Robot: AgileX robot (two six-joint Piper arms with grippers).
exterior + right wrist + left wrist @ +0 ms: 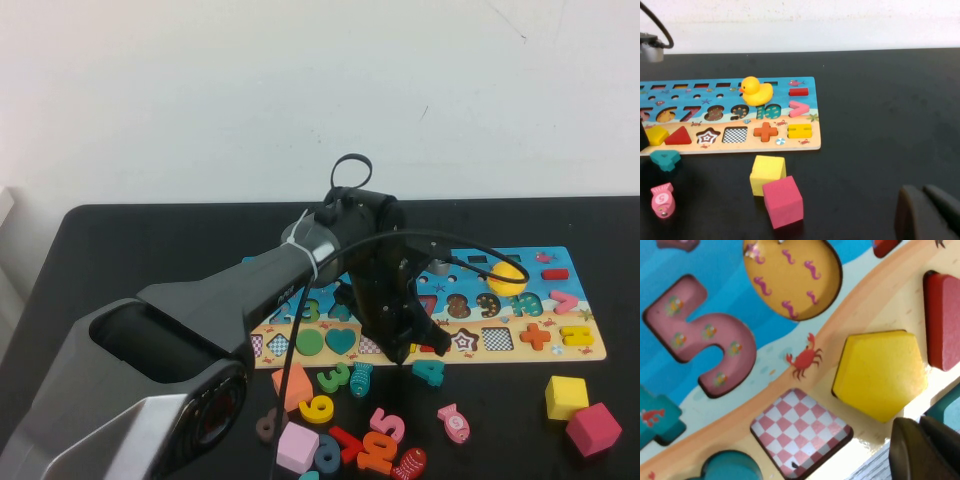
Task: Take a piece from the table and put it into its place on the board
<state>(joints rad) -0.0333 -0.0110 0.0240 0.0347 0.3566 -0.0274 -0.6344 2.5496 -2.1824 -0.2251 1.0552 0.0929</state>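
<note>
My left hand (pixel 400 345) hovers over the piece (pixel 881 374), grip state unclear; the piece sits askew on the board (pixel 790 385), needing a square press; right hand (pixel 927 212) parked above the desk (pixel 880 115), grip unclear

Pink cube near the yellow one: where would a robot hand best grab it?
Probably from straight above, pinching two opposite flat sides of the pink cube, the pair clear of the yellow cube crowding one corner. It sits flat, top open. The right gripper is nearer, high over the table; the left gripper hangs over the board.
</note>
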